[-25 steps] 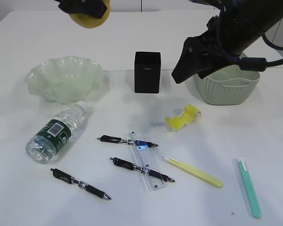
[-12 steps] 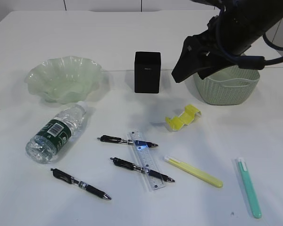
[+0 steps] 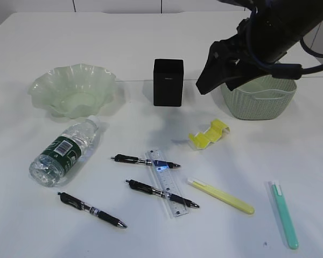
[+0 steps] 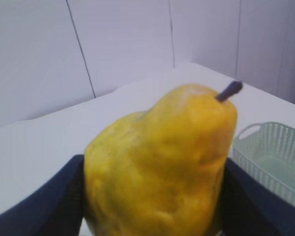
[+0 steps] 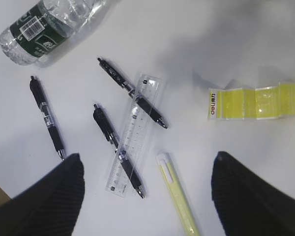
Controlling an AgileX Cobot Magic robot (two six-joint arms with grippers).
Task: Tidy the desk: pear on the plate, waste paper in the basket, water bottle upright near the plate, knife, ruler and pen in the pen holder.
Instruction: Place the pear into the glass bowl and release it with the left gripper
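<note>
**Pear aloft, plate waiting**

The pear (image 4: 160, 162) sits clamped between the left tool's (image 4: 152, 196) two dark fingers, stem up, raised above the desk (image 3: 151, 43) and out of the exterior view. The plate (image 3: 72, 88) stands empty at the desk's left. Judged step: carrying the pear to the plate; next comes lowering over its bowl, then releasing gently. The right tool (image 5: 147, 191) hangs wide open and empty above ruler (image 5: 135, 135) and pens.

Black arm (image 3: 269, 37) w/ dark cables; ribbed tool fingers (image 5: 44, 196).
</note>
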